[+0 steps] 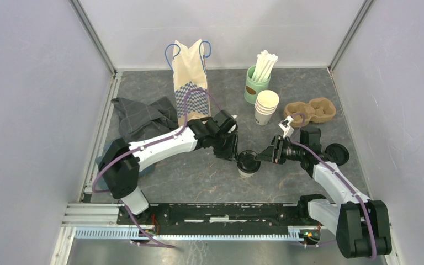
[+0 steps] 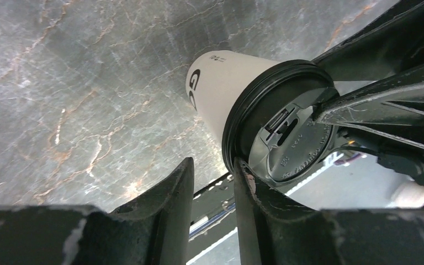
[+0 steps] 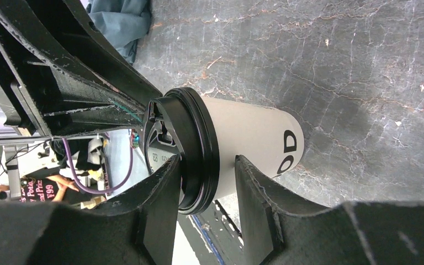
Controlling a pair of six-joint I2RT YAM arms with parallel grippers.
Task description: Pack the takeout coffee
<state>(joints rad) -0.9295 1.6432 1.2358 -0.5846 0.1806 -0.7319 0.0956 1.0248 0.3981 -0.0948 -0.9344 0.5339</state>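
1. The coffee cup (image 1: 248, 164), white with a black lid (image 2: 287, 127), stood near the middle of the table (image 1: 199, 176).
2. The left gripper (image 1: 236, 148) touched the lid's rim with one finger; its fingers were partly apart.
3. The right gripper (image 1: 266, 154) was beside the cup, fingers partly apart; I cannot tell if it held it.

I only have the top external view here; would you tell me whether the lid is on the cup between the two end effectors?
Observer: Yes; the left wrist view shows the black lid on the white cup.
Operator: Is the left end effector gripping it?
Observer: No; nothing sits between its fingers, and one touches the lid's rim.
Operator: And the right one?
Observer: The right end effector straddles the rim, one finger over the lid, one beside the cup wall.
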